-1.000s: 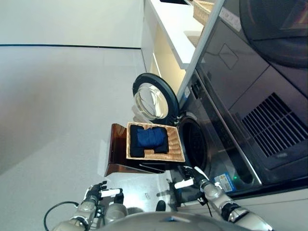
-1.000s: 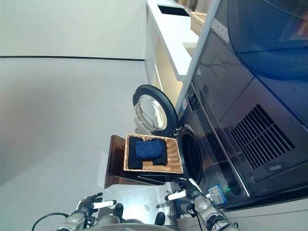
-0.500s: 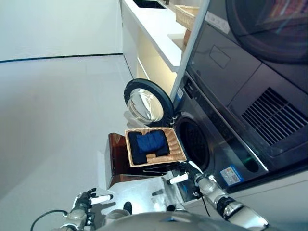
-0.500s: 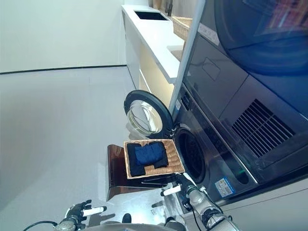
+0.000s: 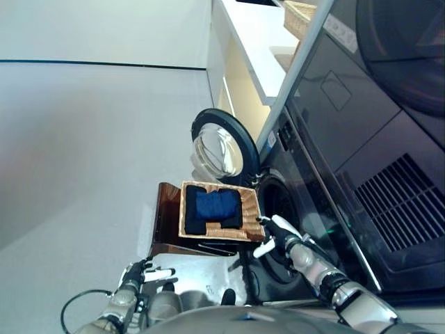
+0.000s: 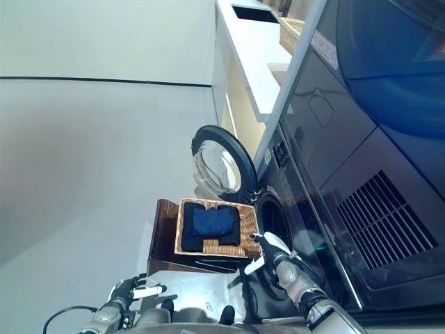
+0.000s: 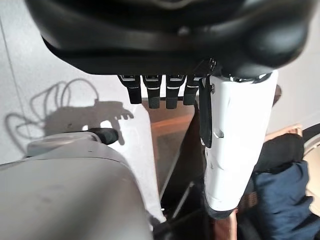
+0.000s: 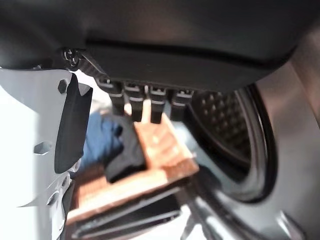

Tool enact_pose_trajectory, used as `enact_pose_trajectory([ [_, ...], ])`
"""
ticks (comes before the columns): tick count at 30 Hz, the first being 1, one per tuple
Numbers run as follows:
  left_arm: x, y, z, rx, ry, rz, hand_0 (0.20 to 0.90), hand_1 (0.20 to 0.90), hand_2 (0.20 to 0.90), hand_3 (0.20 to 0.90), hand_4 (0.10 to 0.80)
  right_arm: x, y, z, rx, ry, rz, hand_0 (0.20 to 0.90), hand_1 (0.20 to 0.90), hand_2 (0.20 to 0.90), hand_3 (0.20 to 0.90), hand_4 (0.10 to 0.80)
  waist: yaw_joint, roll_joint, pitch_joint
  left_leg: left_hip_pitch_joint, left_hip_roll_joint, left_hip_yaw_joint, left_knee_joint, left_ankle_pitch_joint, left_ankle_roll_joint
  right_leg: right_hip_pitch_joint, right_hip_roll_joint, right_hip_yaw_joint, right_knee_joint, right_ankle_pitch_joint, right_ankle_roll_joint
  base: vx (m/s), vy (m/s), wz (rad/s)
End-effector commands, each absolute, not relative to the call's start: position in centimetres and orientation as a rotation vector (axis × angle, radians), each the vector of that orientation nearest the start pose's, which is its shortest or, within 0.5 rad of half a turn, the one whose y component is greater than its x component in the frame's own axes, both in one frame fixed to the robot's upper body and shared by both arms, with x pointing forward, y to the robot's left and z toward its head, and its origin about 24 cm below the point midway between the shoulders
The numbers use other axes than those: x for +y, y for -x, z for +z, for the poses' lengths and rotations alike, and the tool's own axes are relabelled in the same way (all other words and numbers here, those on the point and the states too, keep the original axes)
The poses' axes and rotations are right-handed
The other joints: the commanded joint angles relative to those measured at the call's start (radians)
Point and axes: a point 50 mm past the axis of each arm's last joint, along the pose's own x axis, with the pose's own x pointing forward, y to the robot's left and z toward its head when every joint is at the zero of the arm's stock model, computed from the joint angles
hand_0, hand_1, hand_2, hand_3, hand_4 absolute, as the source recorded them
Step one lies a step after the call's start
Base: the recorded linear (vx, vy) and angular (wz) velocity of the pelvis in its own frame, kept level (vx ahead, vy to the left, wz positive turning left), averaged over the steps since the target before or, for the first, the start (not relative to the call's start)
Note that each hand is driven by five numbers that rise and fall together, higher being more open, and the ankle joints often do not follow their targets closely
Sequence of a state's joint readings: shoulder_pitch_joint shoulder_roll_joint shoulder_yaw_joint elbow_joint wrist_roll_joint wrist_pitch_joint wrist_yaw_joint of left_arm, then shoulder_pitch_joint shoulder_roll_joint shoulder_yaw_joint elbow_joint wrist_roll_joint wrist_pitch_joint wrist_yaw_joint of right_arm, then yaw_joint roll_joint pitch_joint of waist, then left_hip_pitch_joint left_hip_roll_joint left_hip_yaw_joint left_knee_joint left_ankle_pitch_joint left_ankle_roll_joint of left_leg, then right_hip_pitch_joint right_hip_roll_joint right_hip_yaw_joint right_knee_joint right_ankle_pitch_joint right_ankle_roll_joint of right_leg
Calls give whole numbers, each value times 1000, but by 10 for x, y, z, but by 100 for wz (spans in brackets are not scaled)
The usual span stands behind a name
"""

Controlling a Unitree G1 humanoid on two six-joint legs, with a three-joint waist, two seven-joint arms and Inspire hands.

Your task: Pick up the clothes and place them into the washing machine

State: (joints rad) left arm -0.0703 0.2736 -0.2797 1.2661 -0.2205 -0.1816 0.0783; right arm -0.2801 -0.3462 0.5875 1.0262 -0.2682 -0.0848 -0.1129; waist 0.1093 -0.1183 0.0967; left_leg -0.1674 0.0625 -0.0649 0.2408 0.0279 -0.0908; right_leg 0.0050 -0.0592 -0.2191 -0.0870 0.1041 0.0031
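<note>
Dark blue clothes (image 5: pixel 213 207) lie folded in a shallow wicker basket (image 5: pixel 243 232) on a low dark brown box (image 5: pixel 167 223) beside the washing machine (image 5: pixel 327 174). The machine's round door (image 5: pixel 221 148) stands open and its drum opening (image 5: pixel 278 209) is dark. My right hand (image 5: pixel 276 233) is open and empty, raised at the basket's near right corner, close to the drum opening. In the right wrist view the basket (image 8: pixel 165 160) and clothes (image 8: pixel 102 140) lie just past my straight fingers (image 8: pixel 135 97). My left hand (image 5: pixel 142 274) is open and empty, low at the lower left.
A white counter (image 5: pixel 254 42) with another wicker basket (image 5: pixel 302 14) runs behind the machine. Pale floor (image 5: pixel 83 139) stretches to the left of the box.
The camera has shifted. My right hand has risen from below the box to the basket's near right corner. The left hand stays low.
</note>
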Motion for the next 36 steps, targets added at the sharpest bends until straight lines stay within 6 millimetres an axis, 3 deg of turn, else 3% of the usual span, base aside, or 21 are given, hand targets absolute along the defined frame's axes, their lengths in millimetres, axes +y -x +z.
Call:
enact_pose_trajectory([
  [1,237,-142,-142,934,-261,143,900,900,900,900,800,-202,-273,-62,448,1018,308,900,900,900,900,800,16,6,-17,-21,12,33,-226,64,18,4,-8,17,2,-60,86,223,64,14],
  [4,237,-134,-145,965,-274,152,900,900,900,900,800,-198,-276,-59,419,1045,326,900,900,900,900,800,7,23,-42,4,13,45,-310,91,17,15,-4,27,4,-85,91,175,96,-15],
  [12,240,-129,-144,945,-280,158,900,900,900,900,800,-181,-289,-51,321,1202,395,900,900,900,900,800,35,23,-45,52,-20,137,-291,34,46,4,-83,47,57,-80,135,133,129,-41],
  [14,242,-136,-140,909,-281,167,900,900,900,900,800,-173,-308,-37,264,1288,400,900,900,900,900,800,58,27,1,14,-11,154,-243,20,55,-68,-96,25,138,-80,137,-186,53,-35],
  [15,242,-147,-136,868,-279,176,900,900,900,900,800,-167,-322,-23,200,1352,390,900,900,900,900,800,73,31,42,-21,-4,163,-212,16,55,-120,-107,-12,163,-67,137,-259,15,-40],
  [16,243,-147,-135,866,-279,177,900,900,900,900,800,-167,-323,-23,198,1353,389,900,900,900,900,800,73,31,41,-28,-3,163,-207,14,55,-126,-107,-11,167,-68,137,-230,-26,-52],
  [17,239,-159,-131,824,-270,176,900,900,900,900,800,-167,-332,-13,155,1441,360,900,900,900,900,800,78,25,71,-82,-3,160,-160,9,51,-151,-115,-40,146,-49,131,-90,-48,-41],
  [20,230,-179,-122,735,-223,194,900,900,900,900,800,-175,-356,17,20,1739,281,900,900,900,900,800,89,34,125,-157,-5,136,-146,16,47,-209,-103,-55,136,-36,116,-92,-43,21],
  [21,229,-179,-122,735,-223,195,900,900,900,900,800,-175,-356,18,20,1739,281,900,900,900,900,800,89,34,125,-159,-5,136,-146,16,47,-210,-103,-56,137,-36,115,-52,3,26],
  [25,221,-198,-113,677,-224,177,900,900,900,900,800,-195,-375,49,-36,2000,173,900,900,900,900,800,100,47,171,-234,-9,110,-112,26,47,-288,-104,-78,196,-59,103,-47,4,13],
  [27,220,-208,-107,644,-223,174,900,900,900,900,800,-199,-383,66,-53,2048,114,900,900,900,900,800,105,49,182,-266,-13,92,-93,25,45,-314,-107,-86,220,-69,99,16,-22,15],
  [36,217,-225,-97,592,-214,197,900,900,900,900,800,-216,-389,87,-45,2059,-27,900,900,900,900,800,134,46,214,-319,-24,49,-62,16,43,-348,-109,-110,267,-100,93,36,-16,18],
])
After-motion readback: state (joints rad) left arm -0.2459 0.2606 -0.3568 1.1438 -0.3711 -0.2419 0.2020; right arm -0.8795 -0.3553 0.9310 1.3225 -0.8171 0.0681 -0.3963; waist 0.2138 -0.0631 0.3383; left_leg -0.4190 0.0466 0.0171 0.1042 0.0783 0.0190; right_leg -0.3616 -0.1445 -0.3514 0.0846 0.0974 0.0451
